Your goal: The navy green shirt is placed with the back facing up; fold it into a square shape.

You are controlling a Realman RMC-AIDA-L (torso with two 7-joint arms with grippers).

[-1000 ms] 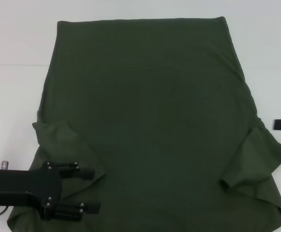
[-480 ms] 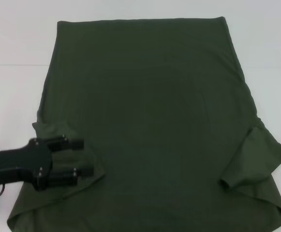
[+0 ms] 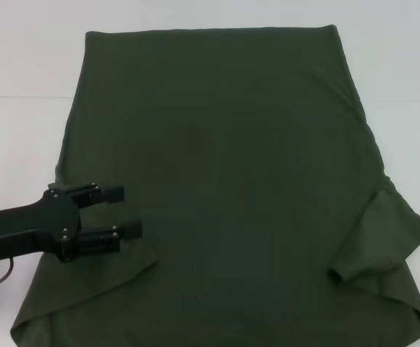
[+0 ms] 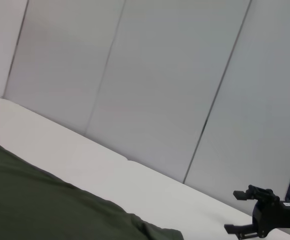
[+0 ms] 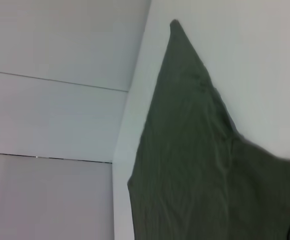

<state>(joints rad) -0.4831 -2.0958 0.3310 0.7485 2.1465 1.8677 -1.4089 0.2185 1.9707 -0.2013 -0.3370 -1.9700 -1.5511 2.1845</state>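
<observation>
The navy green shirt lies spread flat on the white table, its hem at the far side and its short sleeves toward me. My left gripper hovers open over the left sleeve, fingers pointing toward the shirt's middle, with nothing between them. The right sleeve lies folded inward at the near right. The head view does not show my right gripper. In the left wrist view my right gripper stands off beyond the shirt, open and empty. In the right wrist view the shirt narrows to a point.
White table surface surrounds the shirt on the left, far and right sides. Pale wall panels stand behind the table. The shirt's near edge runs off the bottom of the head view.
My left gripper has moved away from the near edge, farther onto the left sleeve, staying open. The right gripper has slipped out of the head view's right edge.
</observation>
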